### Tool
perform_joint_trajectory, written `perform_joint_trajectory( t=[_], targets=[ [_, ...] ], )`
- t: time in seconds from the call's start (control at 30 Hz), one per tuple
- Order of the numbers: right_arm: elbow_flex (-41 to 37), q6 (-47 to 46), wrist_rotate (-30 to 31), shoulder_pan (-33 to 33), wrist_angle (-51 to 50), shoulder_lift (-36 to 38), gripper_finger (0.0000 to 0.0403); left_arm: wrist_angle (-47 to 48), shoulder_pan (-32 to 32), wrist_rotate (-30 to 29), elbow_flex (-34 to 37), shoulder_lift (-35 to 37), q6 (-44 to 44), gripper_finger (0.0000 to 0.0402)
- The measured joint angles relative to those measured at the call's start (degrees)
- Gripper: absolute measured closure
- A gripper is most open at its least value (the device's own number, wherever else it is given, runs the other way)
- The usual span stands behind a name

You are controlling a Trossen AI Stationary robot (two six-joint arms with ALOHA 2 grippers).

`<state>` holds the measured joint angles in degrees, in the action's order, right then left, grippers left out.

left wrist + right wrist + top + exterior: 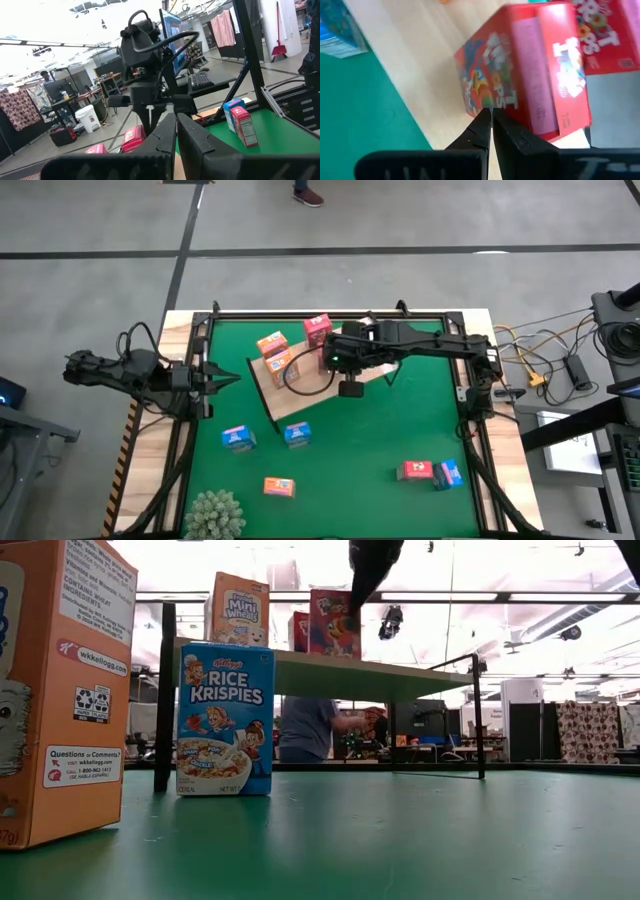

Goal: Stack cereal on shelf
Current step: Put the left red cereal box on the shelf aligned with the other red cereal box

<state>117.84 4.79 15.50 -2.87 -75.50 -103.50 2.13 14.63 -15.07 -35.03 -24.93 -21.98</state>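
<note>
The shelf (pixel 290 395) is a light-wood board on dark legs at the back of the green mat, left of centre. Two orange boxes (pixel 274 352) and a pink-red box (pixel 318 329) stand on it. My right gripper (pixel 490 116) is shut and reaches from the right over the board, at a second pink-red box (pixel 530 70) that stands on the shelf (pixel 335 625). My left gripper (pixel 176 125) is shut and empty at the table's left edge (pixel 225 378). The other boxes stand on the mat. My right gripper has its shut fingertips (pixel 482 120) against the printed broad face of the pink-red box, near that face's edge (pixel 485 102). The fingers come from above, slanting down (pixel 360 585). The box stands on the board beside the other pink-red box (pixel 607 35). I cannot tell whether the tips press it.
On the mat stand two blue boxes (pixel 238 438) (pixel 297 435), an orange box (pixel 279 487), and a pink-red box (pixel 417 470) next to a blue one (pixel 450 473). A fuzzy green plant (pixel 215 515) sits at the near left. A person (pixel 310 730) shows behind the table.
</note>
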Motion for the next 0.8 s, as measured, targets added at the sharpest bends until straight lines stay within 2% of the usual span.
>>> perform_joint_trajectory(
  t=[0.27,0.43,0.63,0.8],
  targets=[
    [-1.18,-3.53,-1.30,0.75,0.04,0.00,0.0394,0.02,-0.01,0.00,0.00,0.00,0.00,0.0402],
    [-5.49,-4.04,-0.93,1.96,3.45,-0.02,0.0394,0.06,0.00,0.00,0.00,0.00,0.00,0.0402],
    [-11.74,-4.37,5.88,2.09,9.03,-0.07,0.0394,0.08,0.00,0.00,0.00,-0.02,0.00,0.0402],
    [-14.00,-3.84,12.65,1.90,10.26,-0.08,0.0394,0.07,0.00,0.00,0.00,-0.04,-0.17,0.0402]
  ],
)
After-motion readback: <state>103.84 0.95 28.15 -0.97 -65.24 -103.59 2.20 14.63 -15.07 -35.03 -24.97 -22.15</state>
